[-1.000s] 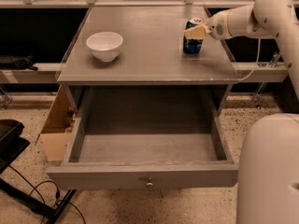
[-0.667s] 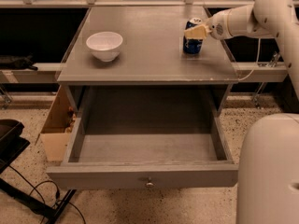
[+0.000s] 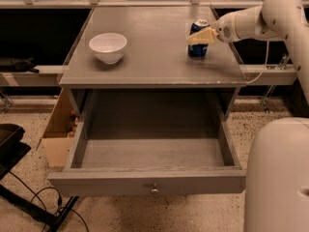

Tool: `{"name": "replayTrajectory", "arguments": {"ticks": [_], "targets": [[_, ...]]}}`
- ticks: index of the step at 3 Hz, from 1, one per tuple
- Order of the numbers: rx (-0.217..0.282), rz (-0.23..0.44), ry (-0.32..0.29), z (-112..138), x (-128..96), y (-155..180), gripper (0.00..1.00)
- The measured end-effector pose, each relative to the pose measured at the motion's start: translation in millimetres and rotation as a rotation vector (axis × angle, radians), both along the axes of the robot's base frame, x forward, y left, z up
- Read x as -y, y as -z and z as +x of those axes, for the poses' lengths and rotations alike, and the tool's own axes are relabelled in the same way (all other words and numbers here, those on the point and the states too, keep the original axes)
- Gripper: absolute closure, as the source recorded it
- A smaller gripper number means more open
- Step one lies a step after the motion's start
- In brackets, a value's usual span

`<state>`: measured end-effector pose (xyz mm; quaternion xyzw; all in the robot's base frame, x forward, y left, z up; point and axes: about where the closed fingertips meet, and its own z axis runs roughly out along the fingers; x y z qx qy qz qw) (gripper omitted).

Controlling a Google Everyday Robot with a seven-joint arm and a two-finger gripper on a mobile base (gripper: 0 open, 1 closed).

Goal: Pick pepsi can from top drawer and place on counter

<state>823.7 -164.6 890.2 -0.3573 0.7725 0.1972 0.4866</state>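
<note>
The pepsi can (image 3: 197,48) is dark blue with a silver top and stands upright on the counter (image 3: 154,57) at its right side. My gripper (image 3: 200,35) reaches in from the right at the can's upper half and sits around it. The top drawer (image 3: 149,180) is pulled fully out below the counter; its inside shows bare grey wood and its small round knob (image 3: 154,190) faces me.
A white bowl (image 3: 108,47) stands on the counter's left side. My white arm (image 3: 270,13) stretches over the right edge, and my white base (image 3: 277,178) fills the lower right. A cardboard box (image 3: 58,134) and cables lie on the floor at left.
</note>
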Motion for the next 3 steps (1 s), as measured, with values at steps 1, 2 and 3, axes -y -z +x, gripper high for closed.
{"name": "replayTrajectory", "arguments": {"ticks": [1,2,3], "targets": [[0.049,0.004,-0.054,-9.8,-6.9,-24.0,0.00],[0.118,-0.027,-0.111,-33.5,-11.8,-62.5,0.00],[0.197,-0.115,-0.053,-73.6,12.5,-117.1,0.00]]}}
